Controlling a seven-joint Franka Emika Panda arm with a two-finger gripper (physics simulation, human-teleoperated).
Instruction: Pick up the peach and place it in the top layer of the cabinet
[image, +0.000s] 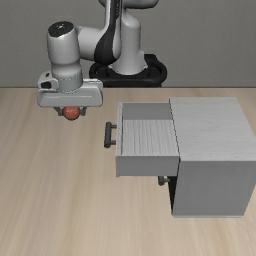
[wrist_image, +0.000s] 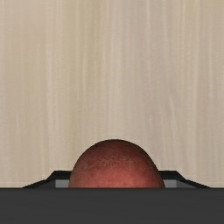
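The end effector (image: 70, 106) sits in the upper left of the exterior view, pointing straight down over the table (image: 50, 190). The peach (image: 71, 113) is tucked directly beneath it, so there is no sideways offset between the two. In the wrist view the peach bulges up between the fingertips (wrist_image: 59, 178). One meets each flank with no gap showing, so I judge the end effector closed on the fruit at about the peach's own width. Whether the fruit rests on the table or hangs just clear of it cannot be told from either view. The relation that matters for the coming move is between the peach and its goal. The cabinet (image: 215, 150) stands at the right of the exterior view, and its upper drawer (image: 148, 140) is pulled out toward the exterior view's left, with its handle (image: 109, 133) on the near end. The open tray lies to the right of the end effector and a little lower in the frame, near but clearly apart, with bare table between. The peach is round, so its orientation should not matter. The carry probably calls for a lift high enough to clear the drawer's front wall and handle, then a short travel to the exterior view's right before the release.
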